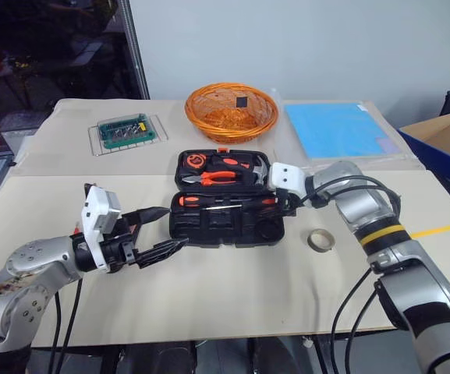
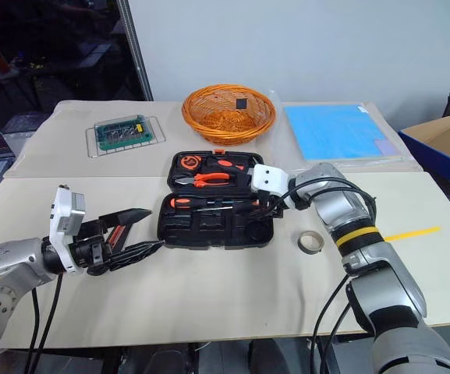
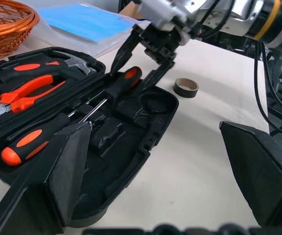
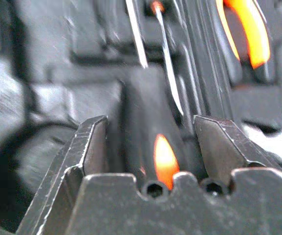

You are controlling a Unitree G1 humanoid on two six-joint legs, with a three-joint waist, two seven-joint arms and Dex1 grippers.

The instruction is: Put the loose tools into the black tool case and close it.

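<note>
The black moulded-plastic clamshell tool case (image 1: 228,199) lies open on the beige table cover (image 1: 232,288). Its far half holds orange-handled pliers (image 1: 217,177) and a hammer (image 1: 249,165). In the case's near half two orange-and-black-handled screwdrivers lie end to end, one at the left (image 3: 31,139), one at the right (image 3: 123,81). The right gripper (image 3: 141,62) stands over the right-hand screwdriver, its black fingers (image 4: 89,147) parted on either side of the handle and not gripping it. The left gripper (image 1: 162,230) hovers just beside the case's left front corner, jaws wide apart and empty. A small grey tape roll (image 1: 320,241) lies on the cover right of the case. An orange wire basket (image 1: 231,111) stands beyond the case.
</note>
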